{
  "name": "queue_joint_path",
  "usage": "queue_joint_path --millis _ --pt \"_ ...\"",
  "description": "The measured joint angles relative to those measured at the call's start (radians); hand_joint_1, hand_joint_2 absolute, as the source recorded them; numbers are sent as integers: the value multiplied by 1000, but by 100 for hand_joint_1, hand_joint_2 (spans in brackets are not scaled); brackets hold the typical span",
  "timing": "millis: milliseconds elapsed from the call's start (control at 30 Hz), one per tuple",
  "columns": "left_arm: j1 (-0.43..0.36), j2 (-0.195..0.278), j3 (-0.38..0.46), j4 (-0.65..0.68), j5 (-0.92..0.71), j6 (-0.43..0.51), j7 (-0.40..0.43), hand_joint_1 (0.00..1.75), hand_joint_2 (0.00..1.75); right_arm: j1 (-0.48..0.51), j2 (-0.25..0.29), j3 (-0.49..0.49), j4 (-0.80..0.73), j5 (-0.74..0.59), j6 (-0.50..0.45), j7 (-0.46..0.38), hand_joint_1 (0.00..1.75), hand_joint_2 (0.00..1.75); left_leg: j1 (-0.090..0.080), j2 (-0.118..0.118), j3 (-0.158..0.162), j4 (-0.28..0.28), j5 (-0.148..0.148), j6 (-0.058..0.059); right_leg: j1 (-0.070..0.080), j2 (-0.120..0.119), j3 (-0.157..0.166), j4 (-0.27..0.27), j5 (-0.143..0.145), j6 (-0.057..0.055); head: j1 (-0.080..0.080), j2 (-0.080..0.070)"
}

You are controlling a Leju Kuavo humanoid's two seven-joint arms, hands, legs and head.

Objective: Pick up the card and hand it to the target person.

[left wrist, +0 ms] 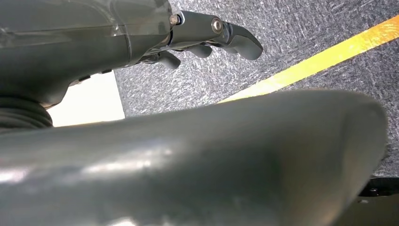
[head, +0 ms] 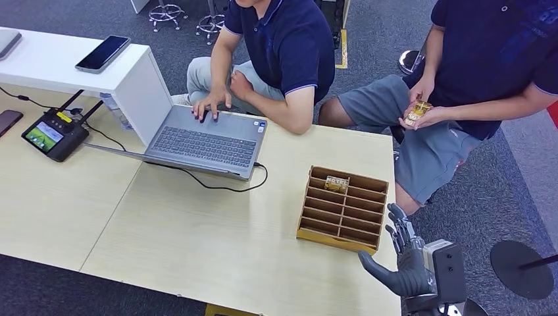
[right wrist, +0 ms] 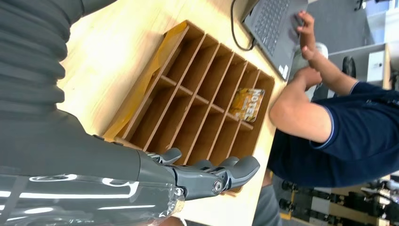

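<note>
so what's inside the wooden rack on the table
One yellow card stands in a far-row slot of the wooden rack. The other slots look empty, though the dividers hide some slot floors.

The head camera looks down on the worktop (head: 197, 230) from above; the right wrist camera, close and turned sideways, shares its wooden organizer (head: 343, 209); the left wrist camera faces carpet (left wrist: 291, 42).

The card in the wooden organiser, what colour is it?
The card is golden yellow with white print, clearest in the right wrist view.
</note>
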Motion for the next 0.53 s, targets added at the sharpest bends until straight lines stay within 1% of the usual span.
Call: queue_joint_path --millis 533 --pt "0 3 0 0 1 1 2 0 0 -26 15 9 13 1 11 -10 0 175 0 0 0 0 0 0 0 0 0 0 0 0 0 0"
